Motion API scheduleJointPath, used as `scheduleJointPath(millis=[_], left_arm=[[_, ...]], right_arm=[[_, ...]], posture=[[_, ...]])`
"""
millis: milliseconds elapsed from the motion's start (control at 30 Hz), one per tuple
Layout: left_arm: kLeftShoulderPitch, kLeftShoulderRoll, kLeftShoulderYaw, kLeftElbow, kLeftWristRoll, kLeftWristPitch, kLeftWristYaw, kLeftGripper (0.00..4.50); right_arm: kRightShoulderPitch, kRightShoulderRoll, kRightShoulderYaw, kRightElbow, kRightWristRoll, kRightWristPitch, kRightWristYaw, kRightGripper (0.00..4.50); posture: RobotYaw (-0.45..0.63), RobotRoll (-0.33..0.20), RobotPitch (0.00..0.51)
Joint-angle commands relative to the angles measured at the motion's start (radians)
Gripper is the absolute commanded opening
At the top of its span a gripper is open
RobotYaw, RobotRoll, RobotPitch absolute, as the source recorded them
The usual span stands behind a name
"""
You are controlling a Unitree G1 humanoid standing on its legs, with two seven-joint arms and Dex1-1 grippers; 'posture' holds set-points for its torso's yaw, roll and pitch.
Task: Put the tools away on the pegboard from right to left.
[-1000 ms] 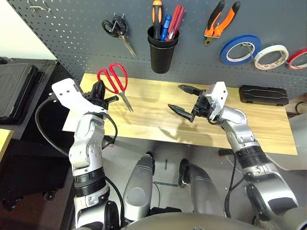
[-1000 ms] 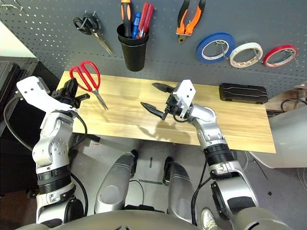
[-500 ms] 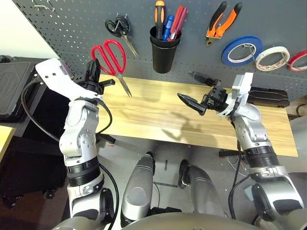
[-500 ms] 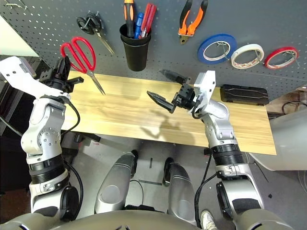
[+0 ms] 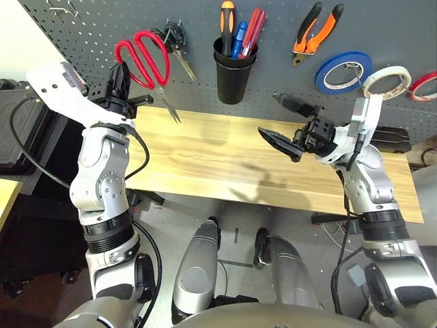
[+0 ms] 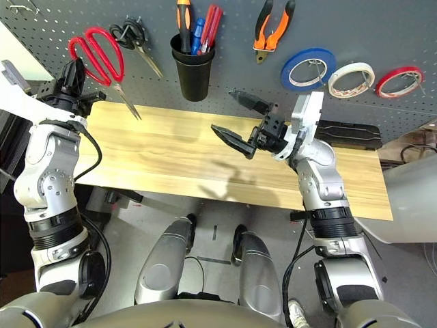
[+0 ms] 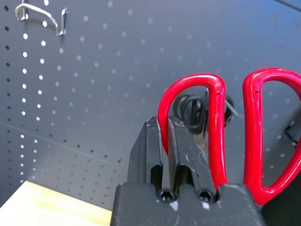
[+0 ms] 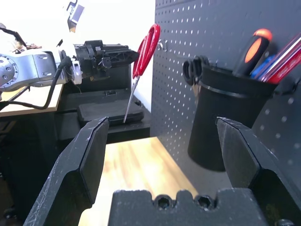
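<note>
Head stereo pair, looking forward and down over wooden table (image 5: 218,160) onto pegboard (image 5: 273,89). Left wrist close behind red-handled scissors (image 7: 235,136), facing pegboard; right wrist facing left along it, sharing scissors, black cup (image 8: 225,122).

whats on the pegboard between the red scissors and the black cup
The black-handled scissors hang on the pegboard between the red-handled scissors, held by the left gripper, and the black cup, in the left eye view.

We are looking at a workshop bench: a pale wooden table (image 5: 225,164) stands against a dark grey pegboard (image 5: 273,17) hung with tools. On it we see orange-handled pliers (image 5: 313,31), tape rings (image 5: 343,72), black scissors (image 5: 172,42) and a black cup (image 5: 232,72) of screwdrivers, with cables trailing on the grey floor.
</note>
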Motion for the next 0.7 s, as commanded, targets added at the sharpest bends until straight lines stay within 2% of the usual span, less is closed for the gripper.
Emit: scheduleJointPath(millis=[33, 333, 700], left_arm=[[-0.021, 0.009, 0.0, 0.032, -0.013, 0.001, -0.012, 0.03], [-0.091, 0.016, -0.025, 0.148, 0.016, -0.025, -0.035, 0.03], [-0.125, 0.027, -0.028, 0.233, 0.036, -0.048, -0.039, 0.03]], right_arm=[[-0.004, 0.002, -0.019, 0.001, 0.006, -0.009, 0.001, 4.5], [-0.024, 0.011, -0.035, -0.01, 0.013, -0.003, -0.011, 4.5], [-0.014, -0.013, -0.051, -0.048, 0.035, 0.026, -0.017, 4.5]], posture=[[0.31, 0.0, 0.197], [0.29, 0.0, 0.191], [0.26, 0.0, 0.184]])
